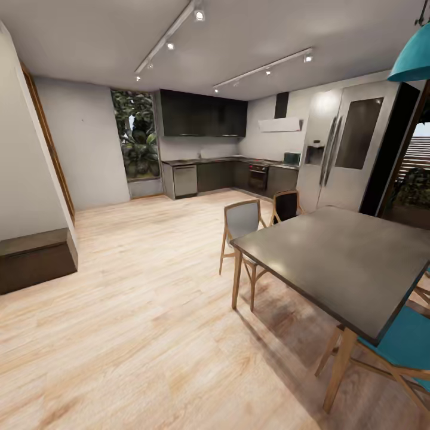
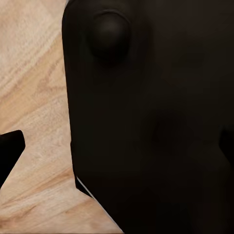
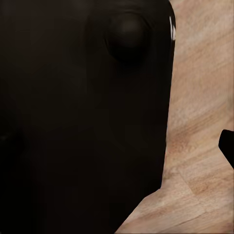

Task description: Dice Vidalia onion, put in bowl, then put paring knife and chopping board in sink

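- Bench (image 1: 36, 258), dark and low, sits against the left wall; I see nothing on it.
- Wooden floor (image 1: 137, 310) runs open ahead of me to the kitchen, which I judge to be the easy lane for the base.
- Window (image 1: 136, 134) with greenery marks the far wall, left of the kitchen run.
- Countertop (image 1: 197, 160) lies far off under dark upper cabinets (image 1: 203, 113). Sink, onion, board, knife and bowl are too small to tell from here.
- Oven (image 1: 258, 176) and a tall steel fridge (image 1: 340, 152) stand further right.
- Dining table (image 1: 352, 263), bare and dark, is close on my right, with chairs (image 1: 242, 224) tucked at its far edge.
- Wrist cameras face a black robot body (image 2: 156, 122) with floor beside it, so I judge both arms stowed for driving. I cannot tell how wide either set of fingers stands, nor whether they hold anything.
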Controlling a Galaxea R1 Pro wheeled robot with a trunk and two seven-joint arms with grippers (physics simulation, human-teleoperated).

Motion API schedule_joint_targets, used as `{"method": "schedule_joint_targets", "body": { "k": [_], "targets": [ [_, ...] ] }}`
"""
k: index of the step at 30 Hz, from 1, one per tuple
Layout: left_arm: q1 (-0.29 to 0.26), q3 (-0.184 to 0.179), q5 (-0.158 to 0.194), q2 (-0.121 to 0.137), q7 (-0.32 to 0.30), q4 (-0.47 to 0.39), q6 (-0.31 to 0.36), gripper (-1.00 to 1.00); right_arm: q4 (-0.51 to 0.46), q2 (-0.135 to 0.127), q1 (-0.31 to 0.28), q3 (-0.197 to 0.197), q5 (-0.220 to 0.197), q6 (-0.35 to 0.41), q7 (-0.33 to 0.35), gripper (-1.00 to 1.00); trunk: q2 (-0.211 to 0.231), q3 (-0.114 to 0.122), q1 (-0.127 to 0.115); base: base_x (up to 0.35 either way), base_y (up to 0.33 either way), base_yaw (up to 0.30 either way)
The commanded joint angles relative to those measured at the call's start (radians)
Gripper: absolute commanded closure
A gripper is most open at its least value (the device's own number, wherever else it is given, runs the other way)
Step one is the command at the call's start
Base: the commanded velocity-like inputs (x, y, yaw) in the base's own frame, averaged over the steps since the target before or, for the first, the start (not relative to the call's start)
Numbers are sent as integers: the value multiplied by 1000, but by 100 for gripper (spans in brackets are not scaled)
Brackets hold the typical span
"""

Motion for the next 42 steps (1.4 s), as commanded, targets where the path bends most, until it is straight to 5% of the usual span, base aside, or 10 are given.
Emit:
{"method": "schedule_joint_targets", "body": {
  "k": [1, 10, 35, 42],
  "targets": [
    [0, 1, 2, 2, -2, 3, -2, -100, -6, 6, -3, 2, -1, 6, -3, -100, 0, 0, 0, 0, 0, 0],
    [0, 2, 2, -1, -2, 2, -2, -100, -21, 41, -3, 3, 1, 6, -2, -100, 0, 0, 0, 0, 0, 0],
    [0, 9, 2, 11, 1, -12, -2, -100, -23, 41, -3, -1, 1, 2, -2, -100, 0, 0, 0, 0, 46, 0],
    [0, 10, 4, 43, 2, -62, -2, -100, -27, 42, -3, -3, 0, -13, -2, -100, 0, 0, 0, 0, 116, 0]
  ]
}}
